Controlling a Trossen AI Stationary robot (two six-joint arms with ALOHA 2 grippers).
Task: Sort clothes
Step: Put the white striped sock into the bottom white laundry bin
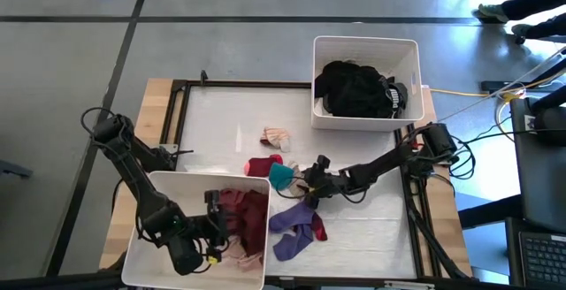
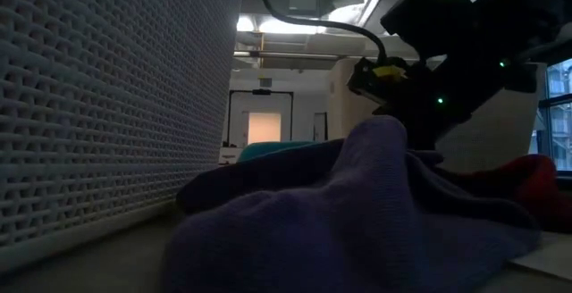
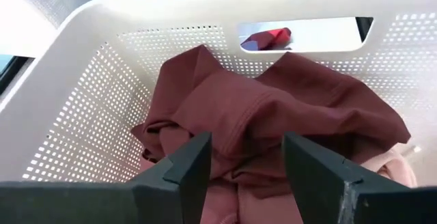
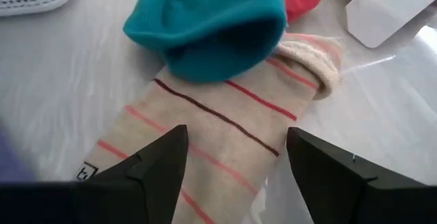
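Fingers spread wide on the right gripper (image 4: 232, 176), nothing held, hovering right over the striped beige sock (image 4: 218, 135), teal sock (image 4: 205, 26) lying across its far end. Best bet: come straight down mid-sock, clear of the teal. Left gripper (image 3: 242, 176) hangs open and empty above maroon garments (image 3: 273, 108) inside the near bin (image 1: 141, 237). Count: two white bins, the far bin (image 1: 367, 118) holding black clothes (image 1: 358, 88); purple socks (image 1: 296, 228) loose on the table (image 1: 221, 113).
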